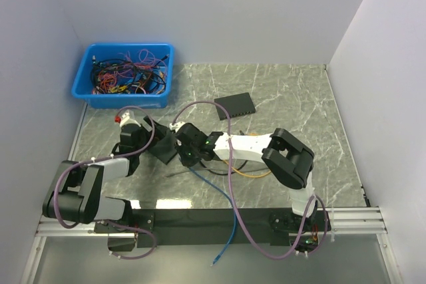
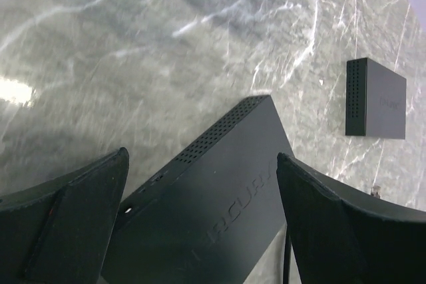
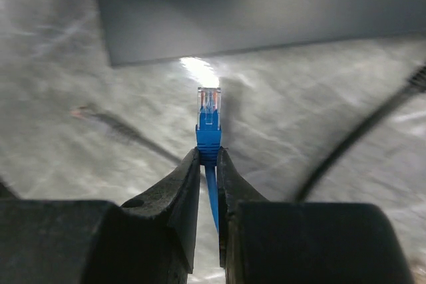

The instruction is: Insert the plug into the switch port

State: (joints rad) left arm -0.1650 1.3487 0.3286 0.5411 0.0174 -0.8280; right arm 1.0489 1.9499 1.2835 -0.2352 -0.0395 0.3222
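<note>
Cables [image 1: 130,71] lie in a tangle in the blue bin [image 1: 126,101] at the far left corner of your table [image 1: 299,98]. Next over, your left gripper [image 2: 200,157] has the black switch [image 2: 219,197] between its two fingers [image 2: 66,224], which are spread fully open, so it is not clamped on that box. From above, the switch sits tilted, near the middle of the table. Just to its right, your right gripper [image 3: 208,157] is pinched narrow on the blue boot of the plug [image 3: 208,114], with the clear tip sticking out past the fingertips and aimed at the dark side of the switch. A strip of marble shows between tip and switch, so the plug is close but not touching, and you cannot make out a port from the right wrist view. Behind the gripper the blue cable [image 1: 226,224] trails back over the near edge of the table. Further right and further back, a second black box [image 1: 235,105] lies flat on the marble, well apart from both grippers. An orange cable [image 1: 249,175] curls on the surface under your right arm.
</note>
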